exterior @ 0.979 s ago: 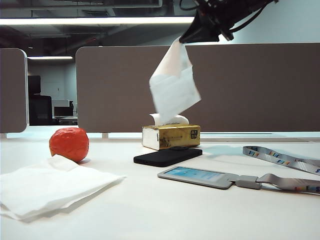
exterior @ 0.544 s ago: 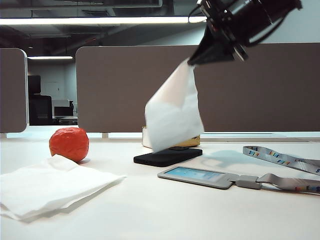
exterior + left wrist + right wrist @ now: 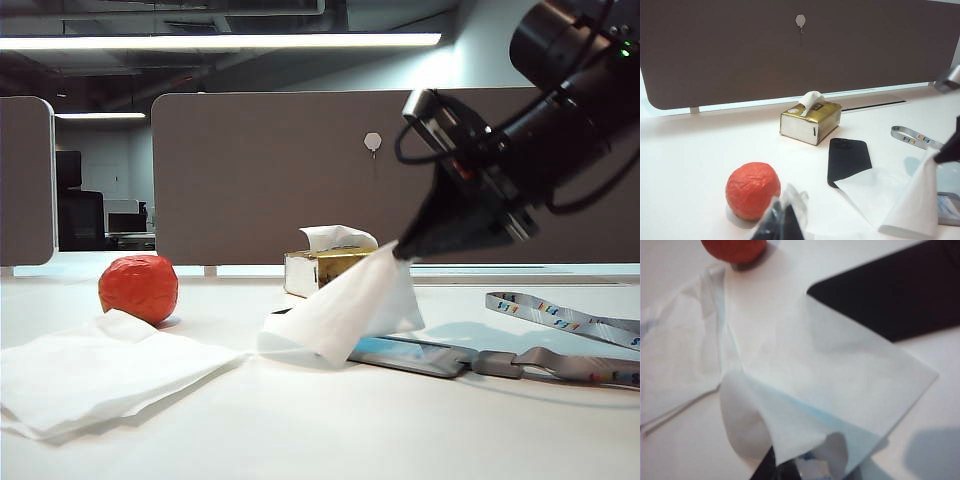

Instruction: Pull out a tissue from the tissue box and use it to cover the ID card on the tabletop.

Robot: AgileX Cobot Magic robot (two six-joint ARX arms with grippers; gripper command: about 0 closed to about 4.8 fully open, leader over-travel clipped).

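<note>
An off-white tabletop (image 3: 420,430) runs back to a brown partition. The right gripper (image 3: 402,250), low over the tabletop's right half, is pinched shut on one corner of the tissue (image 3: 345,312). The white sheet slopes down from it, its lower edge resting on the tabletop and draped over one end of the ID card (image 3: 415,356); the card's grey lanyard (image 3: 560,320) trails toward the right edge. The gold tissue box (image 3: 325,268) stands further back, near the partition. A black phone (image 3: 849,159) lies between box and tissue. The left gripper (image 3: 782,222) hangs near the front left by an orange ball (image 3: 752,190); its jaws are shut.
</note>
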